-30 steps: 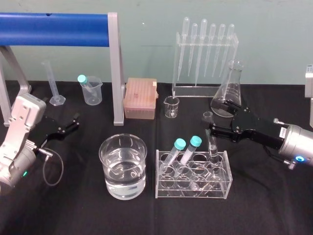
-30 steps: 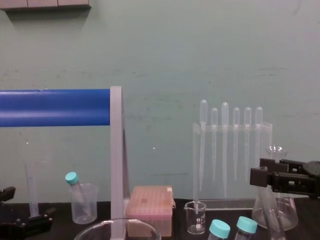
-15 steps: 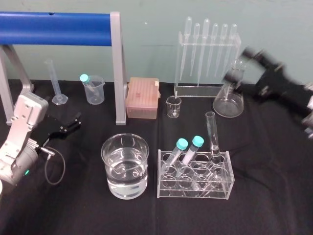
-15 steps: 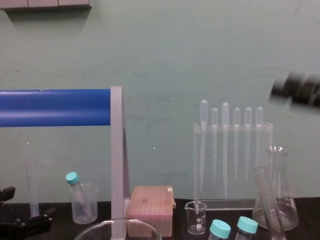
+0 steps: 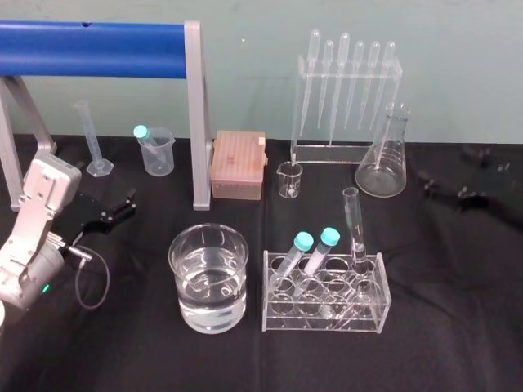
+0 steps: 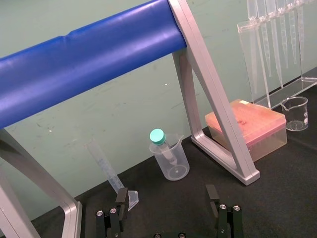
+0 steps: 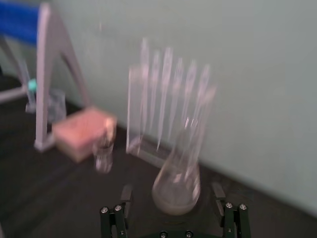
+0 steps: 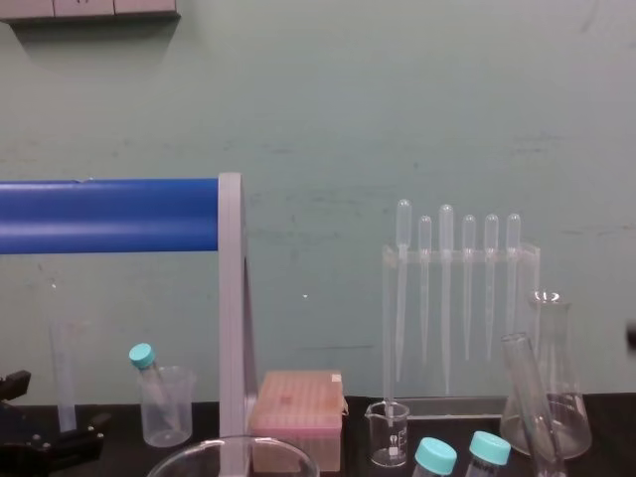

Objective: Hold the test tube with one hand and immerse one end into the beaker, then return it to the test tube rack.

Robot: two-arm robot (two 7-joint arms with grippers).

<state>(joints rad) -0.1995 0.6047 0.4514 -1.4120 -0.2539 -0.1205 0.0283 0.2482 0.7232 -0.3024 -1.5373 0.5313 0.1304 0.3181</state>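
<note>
The test tube [image 5: 353, 222] stands upright and alone in the back right slot of the clear test tube rack [image 5: 325, 304], next to two teal-capped tubes [image 5: 306, 254]. In the chest view the test tube [image 8: 527, 390] leans slightly. The beaker [image 5: 208, 278], part full of water, sits left of the rack. My right gripper [image 7: 172, 198] is open with nothing between its fingers and faces the conical flask [image 7: 177, 183]. In the head view it is a dark blur [image 5: 458, 175] at the far right, well away from the rack. My left gripper [image 5: 110, 211] rests open at the left.
A blue bar on a grey frame [image 5: 194, 114] spans the back left. Behind stand a pipette stand [image 5: 347, 98], a conical flask [image 5: 382, 159], a small spouted beaker [image 5: 288, 180], a pink tip box [image 5: 238, 163], a plastic cup [image 5: 155, 151] and a measuring cylinder [image 5: 94, 139].
My right gripper opened off the test tube, left it in the rack, rose and swung back to the right. The left arm has not moved.
</note>
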